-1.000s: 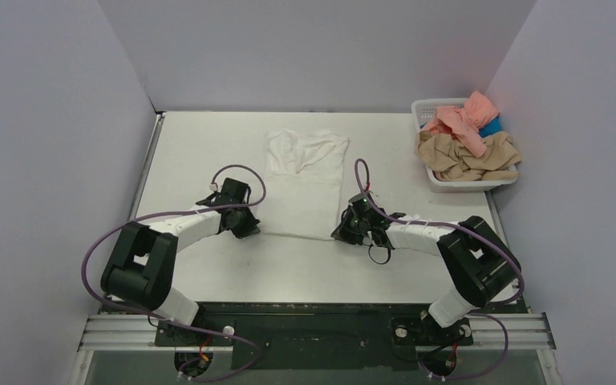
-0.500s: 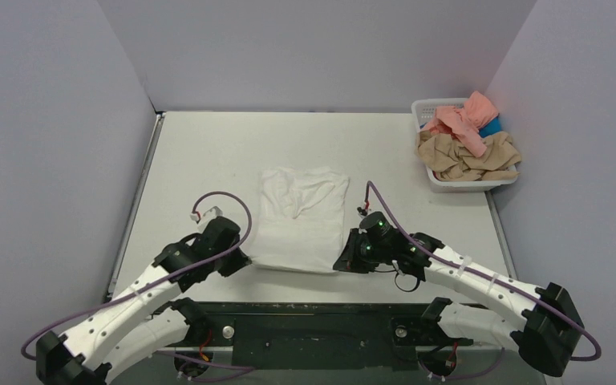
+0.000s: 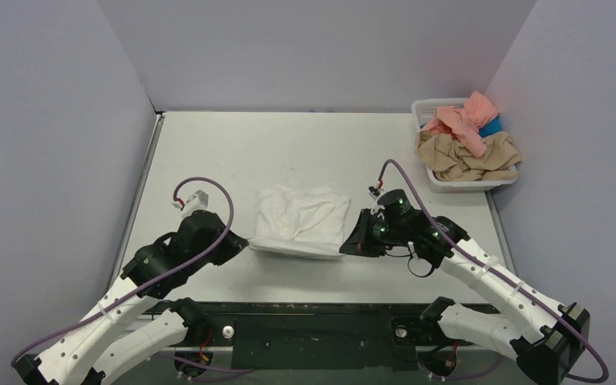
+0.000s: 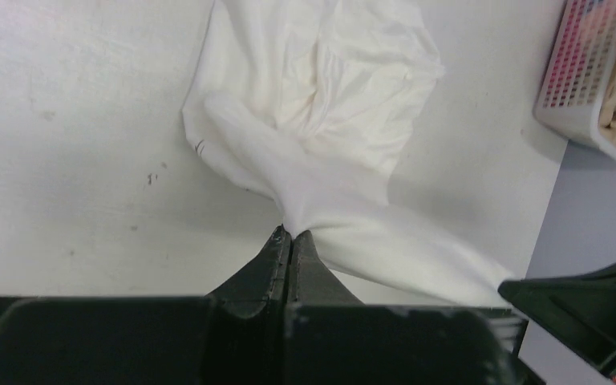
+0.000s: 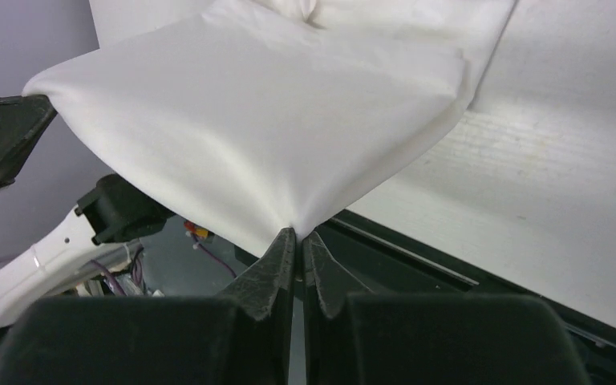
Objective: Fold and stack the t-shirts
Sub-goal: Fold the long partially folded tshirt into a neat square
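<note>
From above, the white t-shirt (image 3: 301,218) lies on the tabletop (image 3: 208,152) between the arms, with its near edge lifted by the left fingers (image 3: 235,243) and the right fingers (image 3: 354,243). I judge this to be the fold in half, so the next move should carry both corners evenly toward the collar end (the other tees (image 3: 465,144) sit in the basket (image 3: 427,107)). In the left wrist view, the fingers are pressed together on a bunched corner of cloth. In the right wrist view, the fingers pinch the other corner, and the cloth hangs taut between them.
</note>
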You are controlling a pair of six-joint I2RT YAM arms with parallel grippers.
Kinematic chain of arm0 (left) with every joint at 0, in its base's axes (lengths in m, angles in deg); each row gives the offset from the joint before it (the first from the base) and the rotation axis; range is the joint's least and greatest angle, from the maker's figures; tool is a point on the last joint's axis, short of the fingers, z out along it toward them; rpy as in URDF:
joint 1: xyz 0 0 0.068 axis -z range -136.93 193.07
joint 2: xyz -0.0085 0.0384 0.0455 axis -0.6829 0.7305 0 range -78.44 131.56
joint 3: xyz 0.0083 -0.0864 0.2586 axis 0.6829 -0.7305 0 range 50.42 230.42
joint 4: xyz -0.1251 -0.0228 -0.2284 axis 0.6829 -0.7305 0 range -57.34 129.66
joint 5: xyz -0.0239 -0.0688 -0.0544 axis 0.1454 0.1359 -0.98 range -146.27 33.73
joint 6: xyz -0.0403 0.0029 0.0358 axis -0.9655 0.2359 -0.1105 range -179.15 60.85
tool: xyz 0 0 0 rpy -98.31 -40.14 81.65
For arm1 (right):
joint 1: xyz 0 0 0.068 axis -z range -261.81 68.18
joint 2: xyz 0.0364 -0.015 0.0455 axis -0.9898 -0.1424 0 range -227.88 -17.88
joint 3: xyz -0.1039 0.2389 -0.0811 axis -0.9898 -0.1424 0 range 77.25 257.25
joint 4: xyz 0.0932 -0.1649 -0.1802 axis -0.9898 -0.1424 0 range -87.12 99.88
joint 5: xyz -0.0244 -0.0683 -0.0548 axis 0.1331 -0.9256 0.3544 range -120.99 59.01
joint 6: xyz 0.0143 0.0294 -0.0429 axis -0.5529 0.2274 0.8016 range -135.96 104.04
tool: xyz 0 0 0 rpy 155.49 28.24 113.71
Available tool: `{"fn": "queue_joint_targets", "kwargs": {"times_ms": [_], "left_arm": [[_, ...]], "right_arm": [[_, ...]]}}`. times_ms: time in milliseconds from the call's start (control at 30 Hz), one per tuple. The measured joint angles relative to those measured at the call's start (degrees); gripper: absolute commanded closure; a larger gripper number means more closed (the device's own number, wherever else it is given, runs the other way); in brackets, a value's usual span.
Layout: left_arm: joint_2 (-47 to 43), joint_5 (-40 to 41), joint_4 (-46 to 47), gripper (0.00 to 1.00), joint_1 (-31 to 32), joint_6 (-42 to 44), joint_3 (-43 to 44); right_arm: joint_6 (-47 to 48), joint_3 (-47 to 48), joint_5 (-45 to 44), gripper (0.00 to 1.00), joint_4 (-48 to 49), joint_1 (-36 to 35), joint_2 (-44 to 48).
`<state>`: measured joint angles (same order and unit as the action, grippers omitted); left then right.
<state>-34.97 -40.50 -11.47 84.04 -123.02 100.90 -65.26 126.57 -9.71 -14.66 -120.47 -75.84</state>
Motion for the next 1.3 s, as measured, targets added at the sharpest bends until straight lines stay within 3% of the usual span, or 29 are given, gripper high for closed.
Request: {"fn": "queue_joint_targets", "kwargs": {"times_ms": [100, 267, 433, 900, 1267, 1300], "left_arm": [[7.23, 0.74, 3.54, 1.0, -3.39, 3.43, 4.5], [18.4, -4.92, 11.34, 1.0, -12.74, 9.09, 7.41], [25.22, -8.96, 15.87, 1.0, -17.35, 12.92, 9.77], [45.07, -12.96, 23.78, 1.0, -22.53, 18.08, 18.01], [57.46, -15.04, 25.05, 1.0, -23.17, 19.61, 24.65], [58.42, -15.08, 25.03, 0.92, -23.23, 19.63, 25.18]], "right_arm": [[2.1, 3.26, 0.07, 1.0, -0.52, 3.26, -3.5], [4.76, 8.09, 0.59, 1.0, -0.37, 9.11, -9.84], [7.43, 12.96, 2.16, 1.0, 0.42, 12.72, -17.14], [9.11, 21.81, 4.37, 1.0, 5.46, 18.78, -35.98], [8.94, 24.76, 2.43, 0.97, 7.13, 20.31, -43.25], [8.98, 25.62, 1.95, 0.93, 7.1, 20.41, -44.33]]}}
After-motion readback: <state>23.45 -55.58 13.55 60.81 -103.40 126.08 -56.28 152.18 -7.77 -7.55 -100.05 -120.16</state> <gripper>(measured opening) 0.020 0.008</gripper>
